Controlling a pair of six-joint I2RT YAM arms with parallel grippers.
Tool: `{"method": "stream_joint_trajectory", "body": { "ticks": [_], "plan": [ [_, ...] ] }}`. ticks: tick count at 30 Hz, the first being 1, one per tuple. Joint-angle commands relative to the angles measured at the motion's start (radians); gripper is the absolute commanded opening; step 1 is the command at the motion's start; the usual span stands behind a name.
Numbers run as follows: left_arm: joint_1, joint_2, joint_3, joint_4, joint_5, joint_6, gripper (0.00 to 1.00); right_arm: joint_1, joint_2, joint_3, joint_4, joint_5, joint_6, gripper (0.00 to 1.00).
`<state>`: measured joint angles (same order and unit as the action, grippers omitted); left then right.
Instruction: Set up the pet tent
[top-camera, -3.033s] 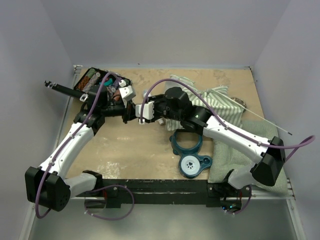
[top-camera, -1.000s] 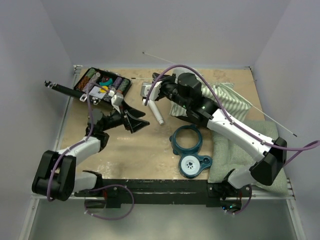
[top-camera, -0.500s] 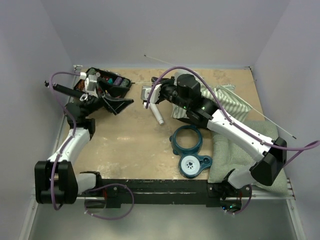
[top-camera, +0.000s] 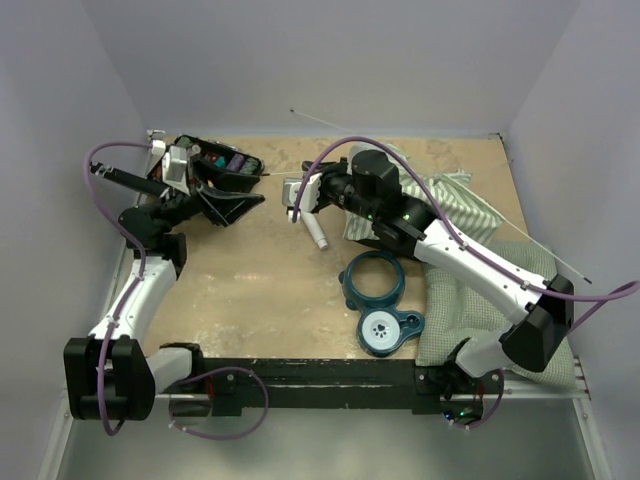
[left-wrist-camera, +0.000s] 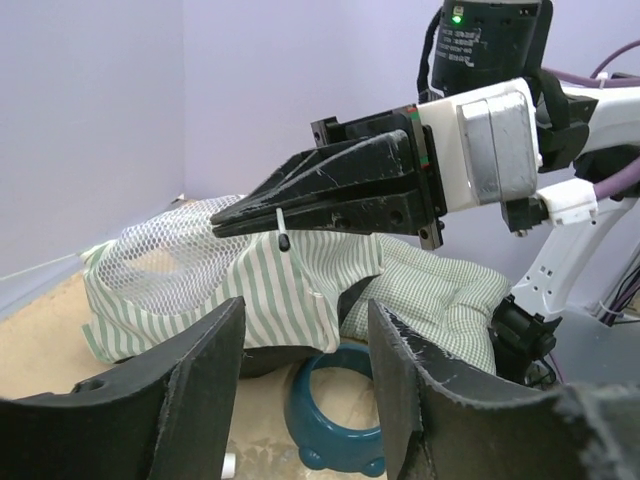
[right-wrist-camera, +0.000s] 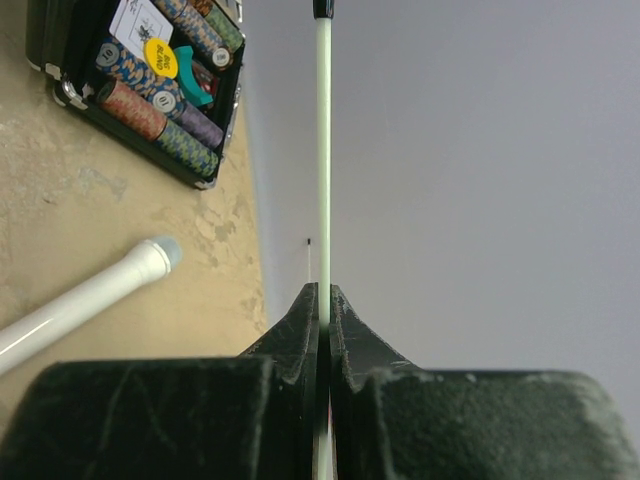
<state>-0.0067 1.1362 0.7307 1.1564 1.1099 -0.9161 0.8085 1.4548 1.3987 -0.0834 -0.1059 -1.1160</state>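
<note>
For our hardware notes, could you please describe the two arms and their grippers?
The left arm and right arm have white links, black joints and purple cables. The left gripper and right gripper have black wedge-shaped fingers; a green light marks the right wrist.

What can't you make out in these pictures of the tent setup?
- Pet tent: top view, the right arm covers its middle; doorway unseen.
- Thin pole: right wrist view, the right gripper hides its rear end; link to tent unknown.
- Left gripper: top view, its dark shape merges with the poker chip case; contact unclear.
- Teal bowl stand: left wrist view, cut off by fingers.
</note>
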Motion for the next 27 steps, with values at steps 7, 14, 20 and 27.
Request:
{"method": "stream_joint_trajectory", "body": {
  "ticks": [7, 14, 20, 27],
  "plan": [
    [-0.006, 0.014, 0.09, -0.044, -0.041, -0.001, 0.52, -0.017, -0.024, -0.003, -0.029, 0.028, -0.048, 0.0],
    [-0.042, 0.037, 0.121, -0.07, -0.05, 0.005, 0.44, -0.011, -0.016, -0.004, -0.033, 0.037, -0.054, 0.0],
    [-0.061, 0.053, 0.136, -0.101, -0.055, 0.017, 0.28, 0.006, -0.014, 0.002, -0.047, 0.04, -0.057, 0.0],
    [-0.082, 0.059, 0.144, -0.122, -0.053, 0.026, 0.08, 0.015, -0.011, 0.005, -0.047, 0.046, -0.058, 0.0]
  ]
}}
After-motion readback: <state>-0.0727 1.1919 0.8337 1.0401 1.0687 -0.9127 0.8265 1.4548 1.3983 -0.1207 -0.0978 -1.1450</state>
